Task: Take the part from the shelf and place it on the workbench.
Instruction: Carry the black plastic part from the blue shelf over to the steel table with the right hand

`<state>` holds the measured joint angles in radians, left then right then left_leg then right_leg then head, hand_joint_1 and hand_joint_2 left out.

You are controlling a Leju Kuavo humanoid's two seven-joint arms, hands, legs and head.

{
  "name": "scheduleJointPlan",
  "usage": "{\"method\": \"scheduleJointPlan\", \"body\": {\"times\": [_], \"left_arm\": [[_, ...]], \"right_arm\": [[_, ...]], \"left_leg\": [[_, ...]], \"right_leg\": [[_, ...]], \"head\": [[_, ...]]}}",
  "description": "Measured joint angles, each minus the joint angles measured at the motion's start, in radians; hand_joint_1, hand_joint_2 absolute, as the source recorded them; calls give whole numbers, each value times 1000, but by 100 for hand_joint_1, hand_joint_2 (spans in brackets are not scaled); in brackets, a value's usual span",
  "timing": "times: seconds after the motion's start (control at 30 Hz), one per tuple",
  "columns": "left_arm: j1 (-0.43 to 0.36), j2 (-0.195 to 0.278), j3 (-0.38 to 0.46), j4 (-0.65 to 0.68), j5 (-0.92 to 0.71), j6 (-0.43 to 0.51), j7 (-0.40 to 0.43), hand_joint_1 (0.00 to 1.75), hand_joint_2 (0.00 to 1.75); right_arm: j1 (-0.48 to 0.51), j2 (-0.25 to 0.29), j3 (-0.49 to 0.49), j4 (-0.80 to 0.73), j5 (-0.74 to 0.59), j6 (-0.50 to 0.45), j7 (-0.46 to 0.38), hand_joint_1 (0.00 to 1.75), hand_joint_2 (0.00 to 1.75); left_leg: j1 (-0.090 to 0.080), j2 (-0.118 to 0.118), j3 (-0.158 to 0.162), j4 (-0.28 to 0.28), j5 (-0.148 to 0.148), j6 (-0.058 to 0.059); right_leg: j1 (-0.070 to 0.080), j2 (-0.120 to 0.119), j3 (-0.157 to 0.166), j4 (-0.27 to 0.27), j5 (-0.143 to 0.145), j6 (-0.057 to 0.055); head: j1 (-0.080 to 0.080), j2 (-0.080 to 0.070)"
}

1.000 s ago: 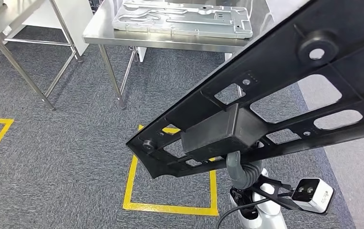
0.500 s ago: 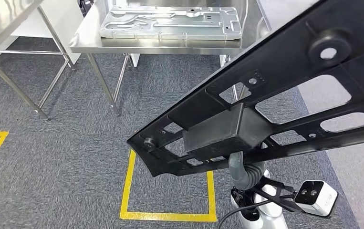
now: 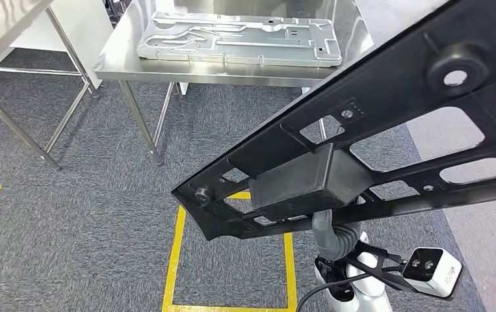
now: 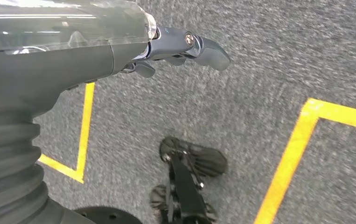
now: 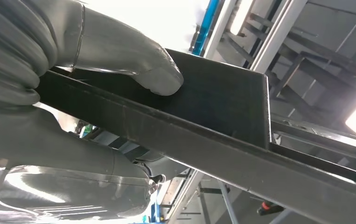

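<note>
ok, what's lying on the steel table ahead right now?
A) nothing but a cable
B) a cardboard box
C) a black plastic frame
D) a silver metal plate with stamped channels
D: the head view shows a silver metal plate with stamped channels lying flat on the steel table, while the black frame part is held in the right hand.

The head view looks forward and steeply down from high on the robot, the steel worktop [image 3: 232, 68] far off at 12 o'clock and the black part [image 3: 375, 143] close under the lens from 2 to 6 o'clock. The left wrist view sits just behind the left hand [image 4: 185, 46], facing down at the carpet [image 4: 269, 65]. The right wrist view, very close behind the right hand [image 5: 120, 51], faces upward along the same part [image 5: 213, 116]. Both downward views share carpet with yellow floor tape [image 3: 175, 253] [image 4: 297, 154].
</note>
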<state>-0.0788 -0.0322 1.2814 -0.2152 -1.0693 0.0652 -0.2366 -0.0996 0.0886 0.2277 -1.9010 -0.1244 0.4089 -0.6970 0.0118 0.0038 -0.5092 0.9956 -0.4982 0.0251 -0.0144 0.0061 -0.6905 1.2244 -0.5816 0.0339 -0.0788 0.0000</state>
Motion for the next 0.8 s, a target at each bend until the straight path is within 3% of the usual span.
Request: {"method": "scheduleJointPlan", "body": {"times": [0.07, 0.13, 0.27, 0.3, 0.4, 0.43, 0.47, 0.5, 0.57, 0.6, 0.63, 0.73, 0.8], "left_arm": [[0, 0, 0, 0, 0, -1, 0, 0, 175], [-3, 0, 0, 0, 0, -3, -1, 0, 175], [-6, 0, 0, 0, 0, -3, -2, 0, 175], [-8, 0, 0, 0, 0, -3, -2, 0, 175], [-8, -1, 0, 0, 0, -4, -1, 0, 175], [-6, -1, 0, 0, 0, -4, -1, 0, 175], [-5, -1, 0, 0, 0, -3, -1, 0, 175], [-3, -1, 0, 0, 0, -3, -2, 0, 175], [-2, 1, 0, 0, 0, -4, -3, 0, 175], [-2, 1, 0, 0, 0, -4, -4, 0, 175], [-2, 2, 0, 0, 0, -4, -5, 0, 175], [-1, 3, 0, 0, 0, -4, -8, 0, 175], [-2, 3, 0, 0, 0, -5, -10, 0, 175]], "right_arm": [[0, 0, 0, 0, -1, 2, 0, 175, 175], [1, -1, 0, 1, -1, 3, 1, 175, 175], [-1, -1, -1, 0, -2, 2, 0, 175, 175], [-2, -1, -2, -1, -2, 2, 0, 175, 175], [-3, -1, -2, 0, -2, 4, 0, 175, 175], [-2, -1, -2, 0, -2, 3, 0, 175, 175], [-2, -1, -2, 0, -2, 3, 0, 175, 175], [-2, -1, -2, 0, -2, 3, 0, 175, 175], [-2, -1, -2, 0, -2, 4, 0, 175, 175], [-2, -1, -2, 0, -2, 4, 0, 175, 175], [-3, -1, -2, 1, -2, 4, 0, 175, 175], [-3, -1, -2, 2, -2, 5, 0, 175, 175], [-5, -1, -2, 1, -1, 5, 0, 175, 175]], "left_leg": [[0, 0, 27, 1, -23, -8], [-2, 2, 42, -1, -41, -20], [-1, 5, 50, 29, -45, -42], [1, 4, 29, 71, -52, -45], [2, 3, -94, 253, -118, -55], [2, 3, -126, 283, -136, -56], [2, 3, -143, 280, -132, -55], [1, 3, -145, 245, -104, -51], [-4, 2, -119, 120, -3, -34], [-8, 1, -107, 71, 23, -26], [-12, 1, -99, 40, 36, -18], [-14, -1, -78, 14, 35, -1], [-8, -2, -54, 5, 38, 9]], "right_leg": [[2, -7, 21, -119, 106, -8], [9, -10, 33, -187, 169, -23], [10, -3, 62, -209, 164, -52], [10, -2, 73, -214, 160, -58], [13, 1, 95, -218, 142, -69], [15, 3, 102, -218, 135, -70], [17, 6, 112, -218, 128, -71], [19, 8, 124, -218, 119, -70], [22, 10, 147, -218, 101, -68], [23, 12, 155, -217, 93, -65], [24, 13, 160, -218, 86, -60], [23, 13, 170, -204, 81, -40], [21, 10, 158, -161, 66, -27]], "head": [[0, 0], [0, 0], [1, 0], [1, 0], [1, 0], [1, 0], [1, 0], [1, 0], [1, 0], [1, 0], [1, 0], [1, 0], [1, 0]]}}
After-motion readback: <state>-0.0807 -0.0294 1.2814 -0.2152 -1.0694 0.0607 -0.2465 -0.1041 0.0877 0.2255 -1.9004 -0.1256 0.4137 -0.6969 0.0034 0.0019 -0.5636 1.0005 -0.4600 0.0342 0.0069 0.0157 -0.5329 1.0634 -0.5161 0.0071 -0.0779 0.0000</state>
